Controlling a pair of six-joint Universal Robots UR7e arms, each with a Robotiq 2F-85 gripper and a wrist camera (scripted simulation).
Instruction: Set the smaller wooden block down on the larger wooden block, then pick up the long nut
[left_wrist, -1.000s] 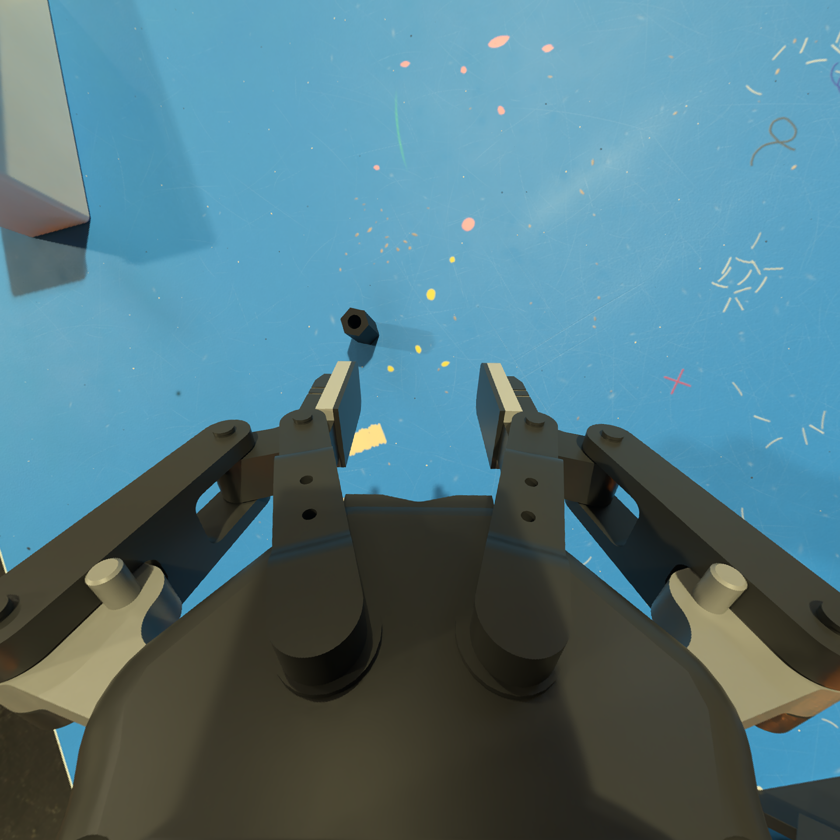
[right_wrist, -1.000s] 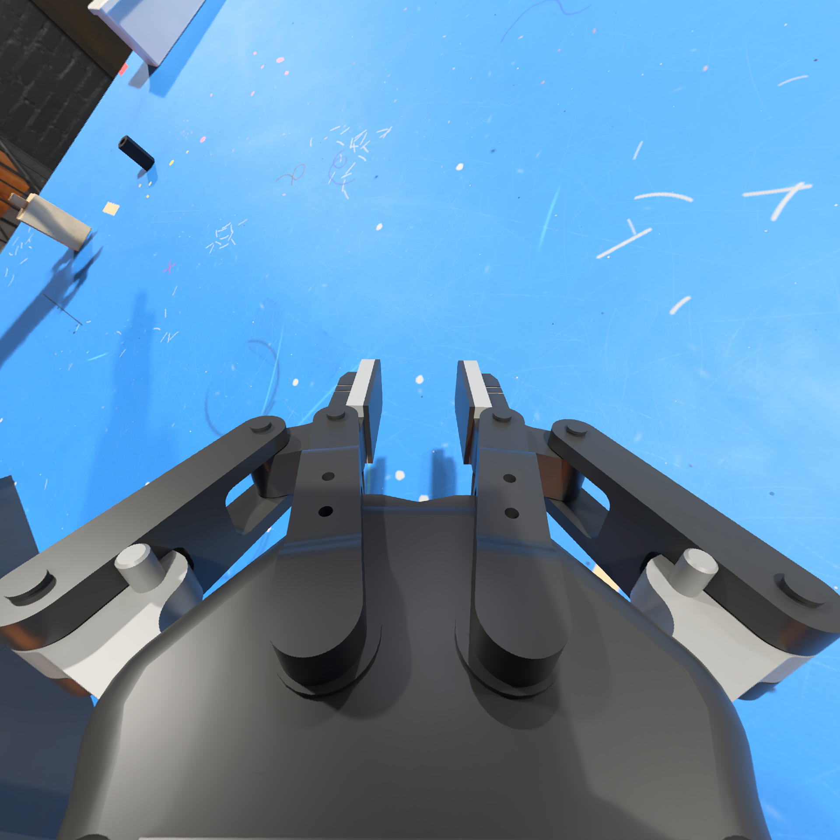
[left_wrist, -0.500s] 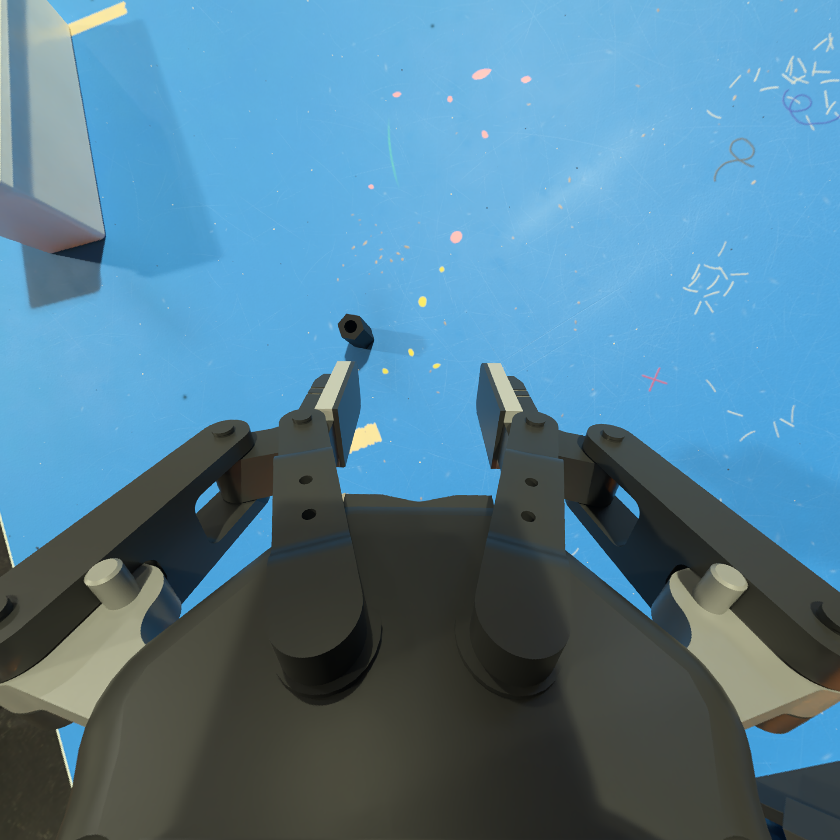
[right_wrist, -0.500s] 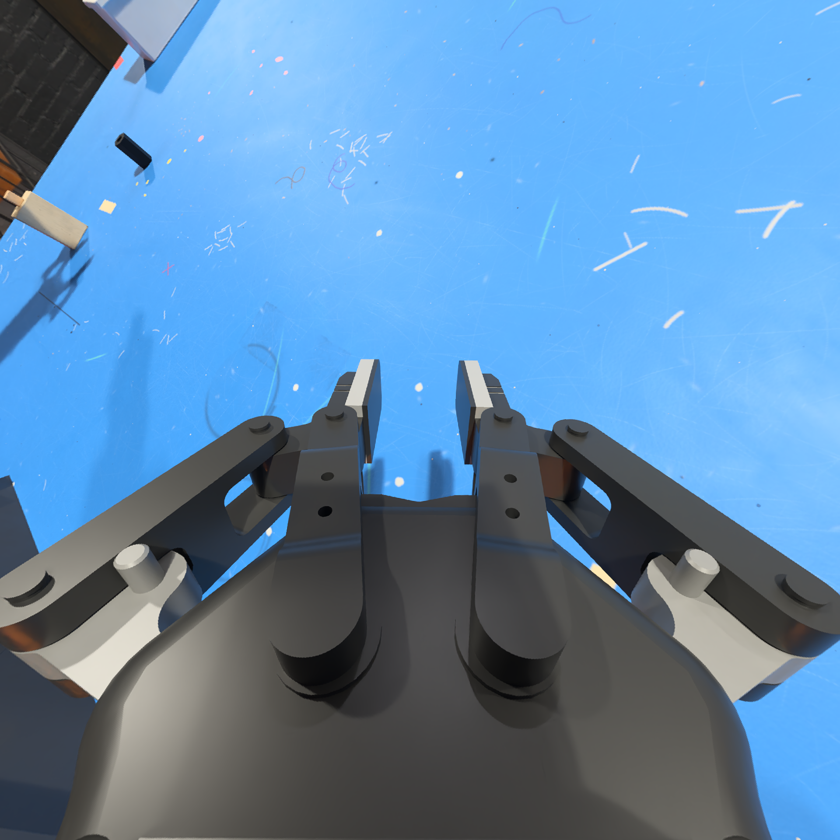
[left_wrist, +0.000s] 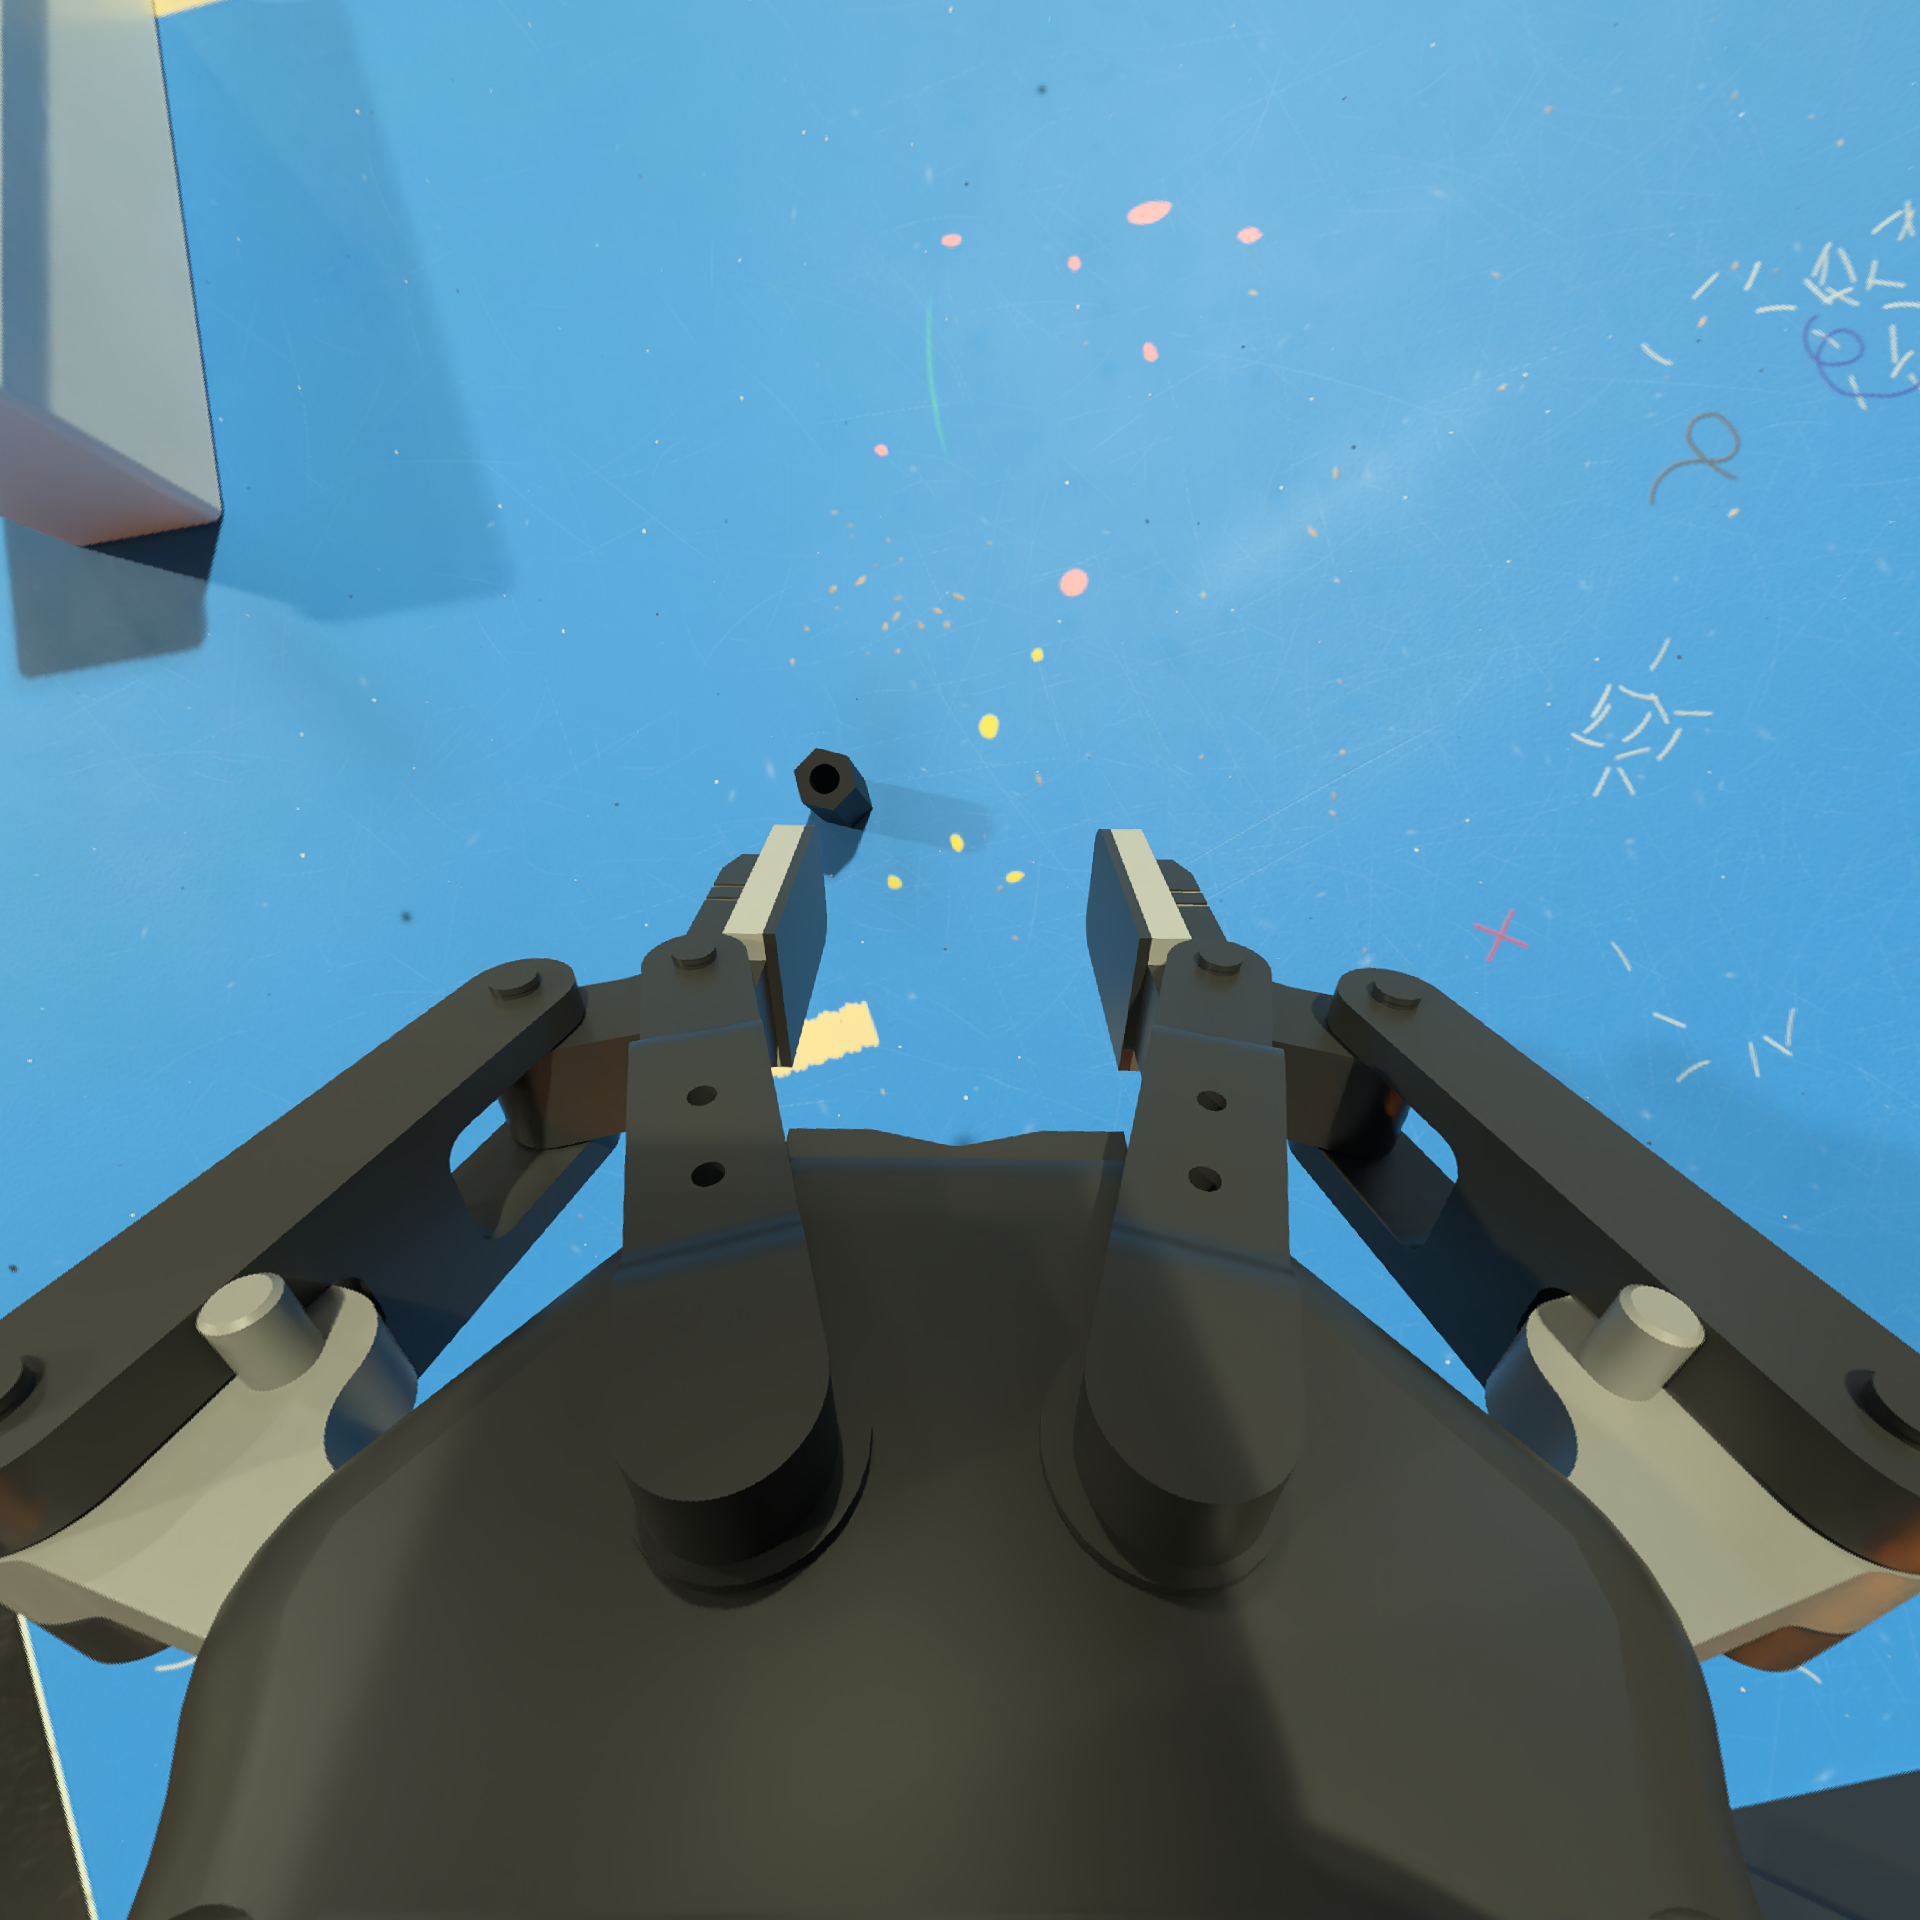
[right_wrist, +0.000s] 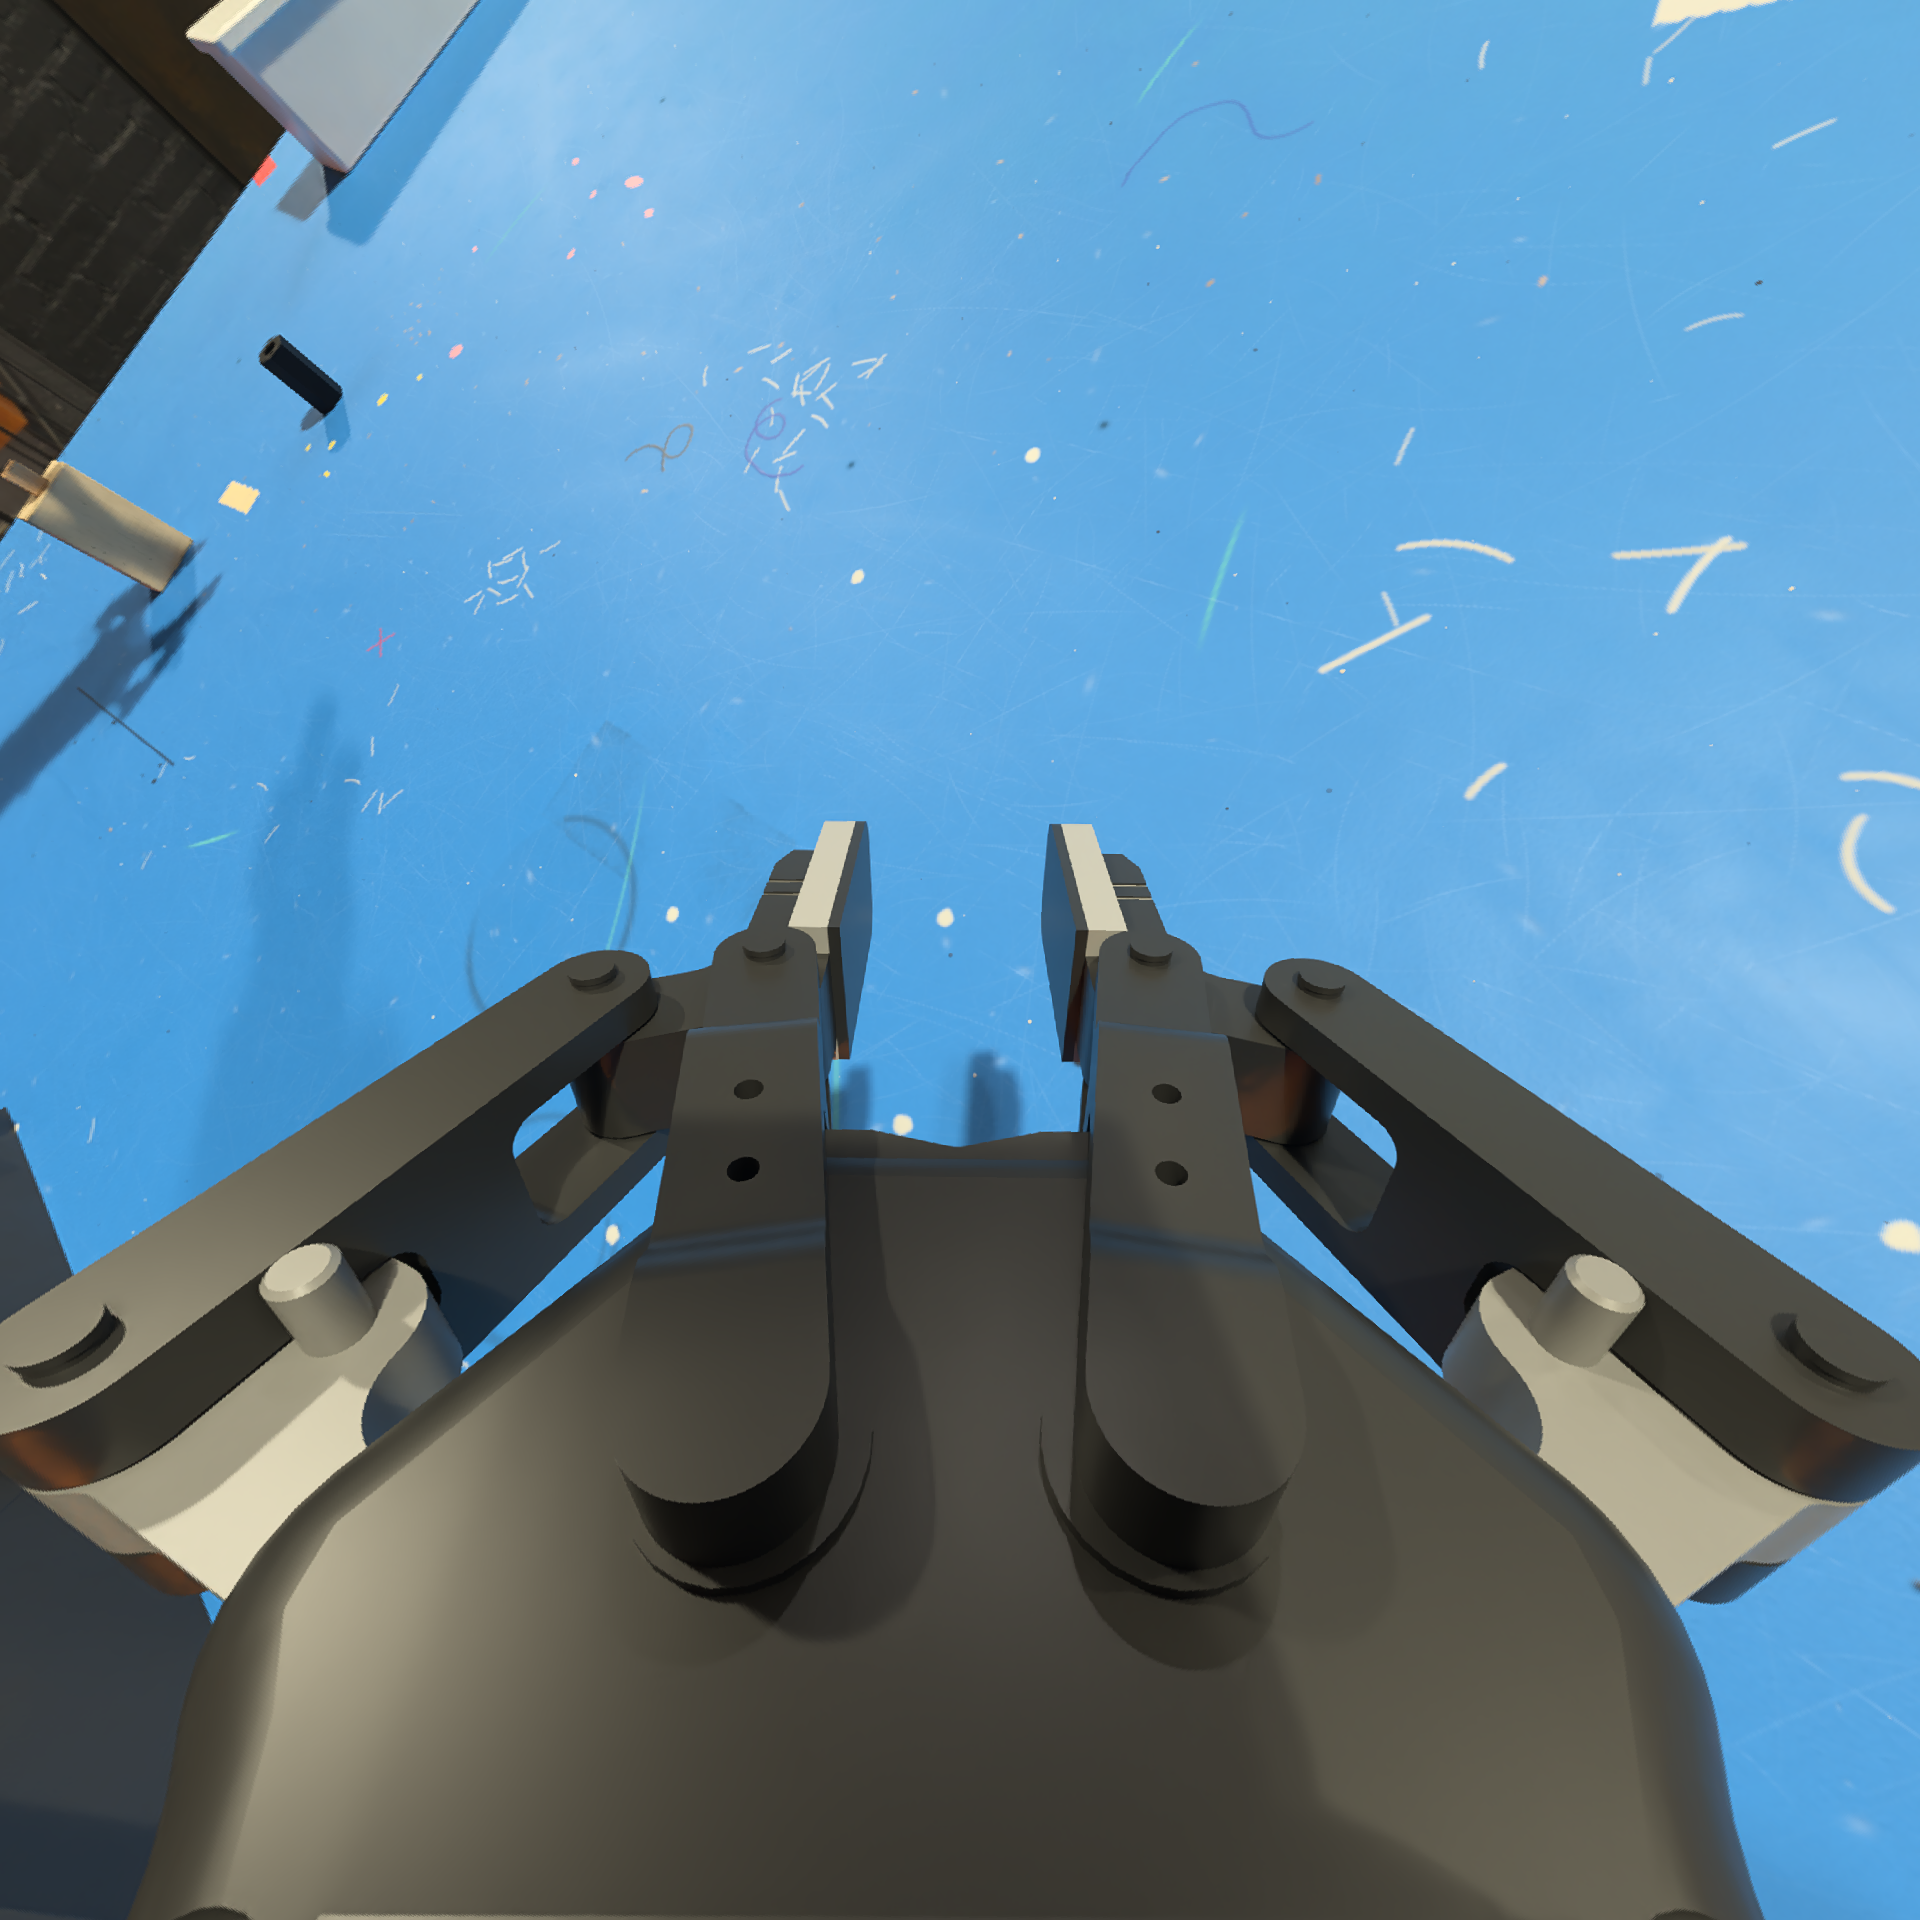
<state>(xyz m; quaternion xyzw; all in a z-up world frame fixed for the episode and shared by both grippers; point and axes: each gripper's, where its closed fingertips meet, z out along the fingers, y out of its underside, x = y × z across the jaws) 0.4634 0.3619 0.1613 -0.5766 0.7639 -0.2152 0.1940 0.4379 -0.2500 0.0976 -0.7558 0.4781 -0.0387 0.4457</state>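
Black long nut (left_wrist: 830, 787) stands upright; bore faces the camera.

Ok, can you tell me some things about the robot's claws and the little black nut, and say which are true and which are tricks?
1. The left gripper is open with nothing between its fingers. True.
2. The long nut is being squeezed by the left gripper. False: it stands on the blue table, just past the tip of one finger.
3. The nut is black with a hole in its end. True.
4. The right gripper is holding a wooden block. False: it is open and holds nothing.
5. In the right wrist view the nut is right under the right gripper. False: it lies far off to the upper left.
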